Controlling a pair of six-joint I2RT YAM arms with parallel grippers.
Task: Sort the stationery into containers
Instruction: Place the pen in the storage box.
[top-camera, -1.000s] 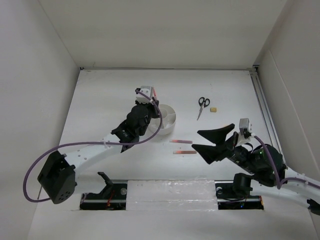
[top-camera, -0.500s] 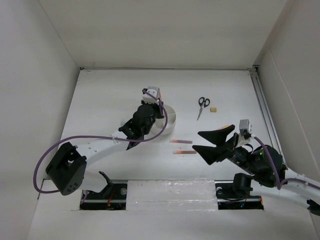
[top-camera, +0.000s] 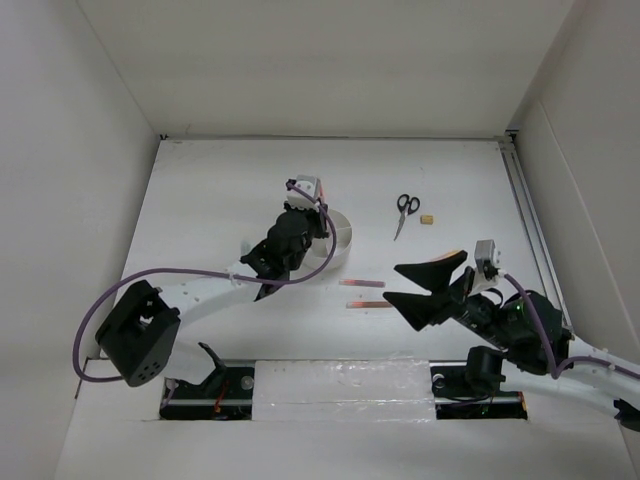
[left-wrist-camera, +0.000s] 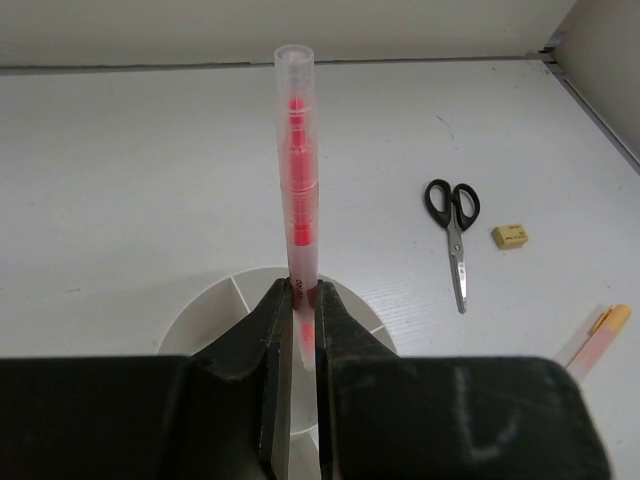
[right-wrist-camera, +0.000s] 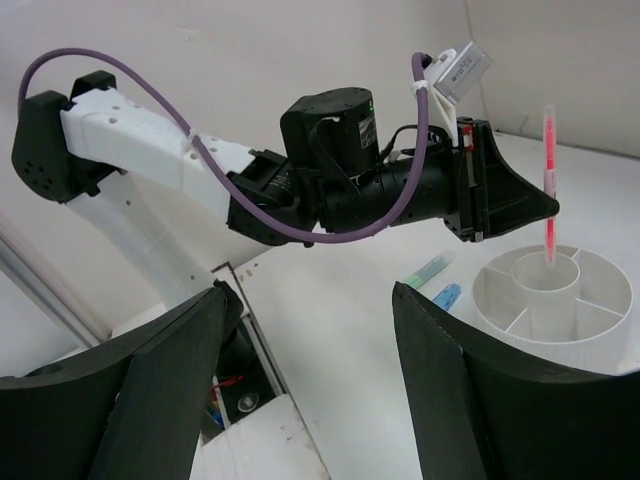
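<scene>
One pink pen (left-wrist-camera: 298, 150) stands upright, clamped tight in the left gripper (left-wrist-camera: 302, 300), lower tip straight beneath the jaws at the centre cup (right-wrist-camera: 545, 300) of the organizer (left-wrist-camera: 205, 318); the right gripper (top-camera: 391, 282) gapes empty, farther off.

BLOCKED: left arm (top-camera: 200, 292) spans organizer (top-camera: 343, 238) from near-left, pen (left-wrist-camera: 297, 150) upright at centre cup, two markers (right-wrist-camera: 432, 268) under arm | FREE: bare table (top-camera: 220, 180) behind, gap toward scissors (top-camera: 404, 213) and eraser (top-camera: 427, 218) | CLUTTER: two pens (top-camera: 362, 284) between organizer and right pincer (top-camera: 392, 282) | LIMITS: walls (top-camera: 60, 150) on three sides
</scene>
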